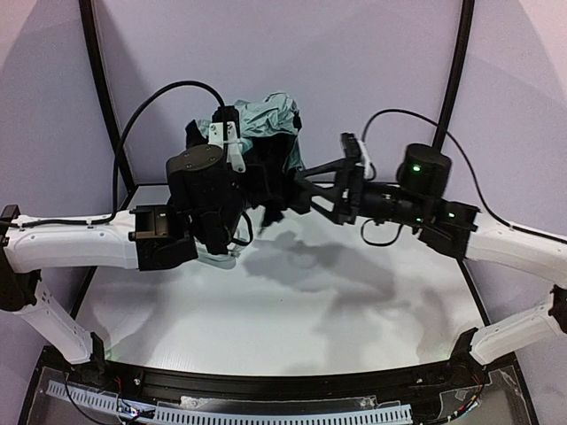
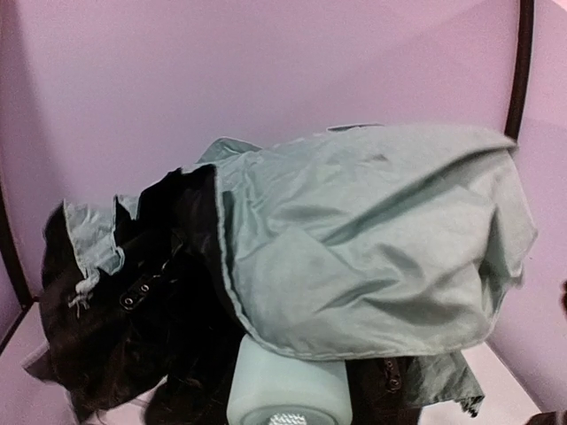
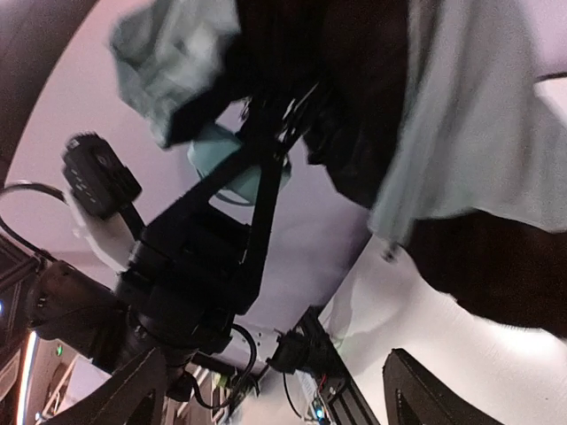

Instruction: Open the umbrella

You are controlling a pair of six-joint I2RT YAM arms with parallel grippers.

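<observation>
Our left hand clamped the stiff handle of the light, limp mint-green crinkled-fabric umbrella; our right hand gaped close beside the left one.

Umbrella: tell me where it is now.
Top view: the umbrella is bunched at centre back, raised off the table, between the left arm and right arm.
</observation>
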